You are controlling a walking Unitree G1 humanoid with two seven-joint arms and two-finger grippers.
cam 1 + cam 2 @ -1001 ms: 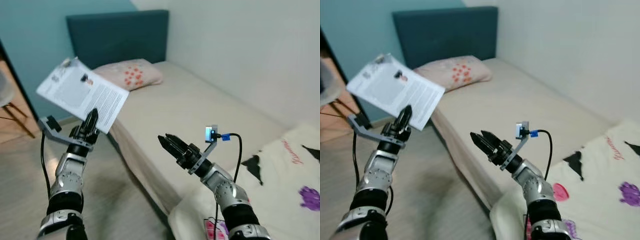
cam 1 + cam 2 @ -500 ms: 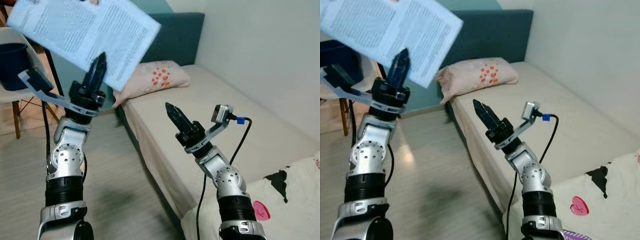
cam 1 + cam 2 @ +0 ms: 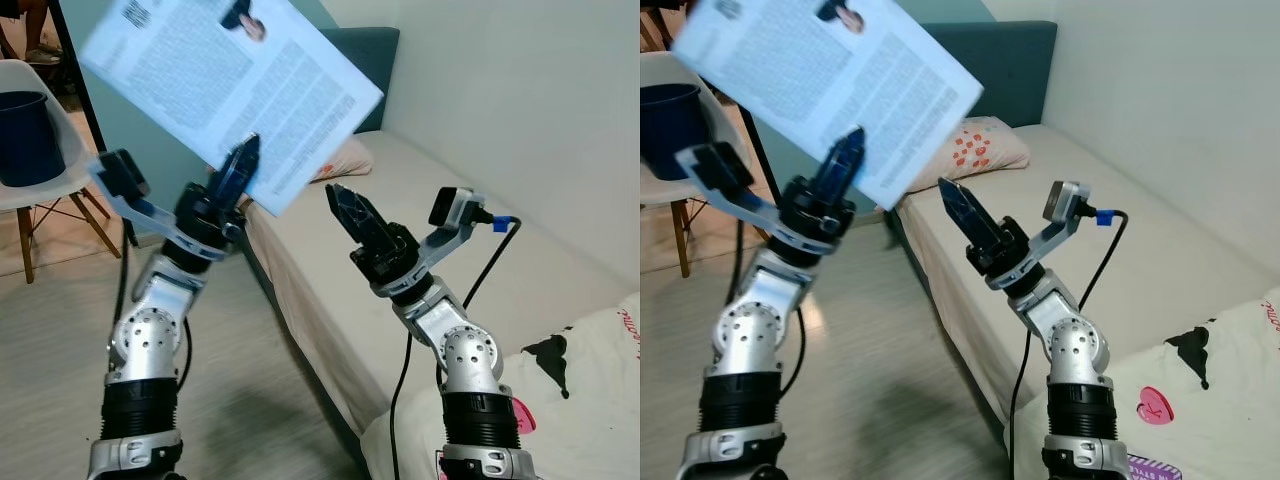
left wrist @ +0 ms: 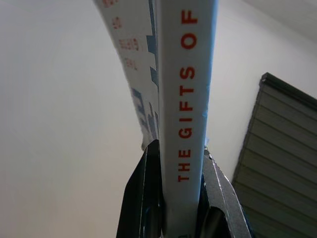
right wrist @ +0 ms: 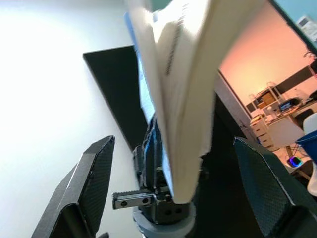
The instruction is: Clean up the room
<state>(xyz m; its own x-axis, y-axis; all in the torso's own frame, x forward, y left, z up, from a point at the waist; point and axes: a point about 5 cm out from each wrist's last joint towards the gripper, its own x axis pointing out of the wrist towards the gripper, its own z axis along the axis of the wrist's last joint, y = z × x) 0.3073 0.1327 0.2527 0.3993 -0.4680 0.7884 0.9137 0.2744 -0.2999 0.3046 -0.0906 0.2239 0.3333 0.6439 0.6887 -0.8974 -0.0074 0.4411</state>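
The left gripper was clamped on the book, pinching it by the spine near the lower edge. The left wrist view showed the fingers pressed against both sides of the spine, red lettering running up it. The book sat tilted in the upper left of the left eye frame, pages fanning a little. Compared with half a second before, the left arm had swung the book inward toward the centre of the frame, nearer the right arm.

The right gripper was up at mid-frame just beside the book's lower corner, apart from it. In the right wrist view its fingers stood spread wide, the book between them in line of sight but untouched.

The bed and pillow lay behind, a chair carrying a dark bucket at far left. It looked like a hand-over or two-handed steadying was shaping up; the book was not yet put away.
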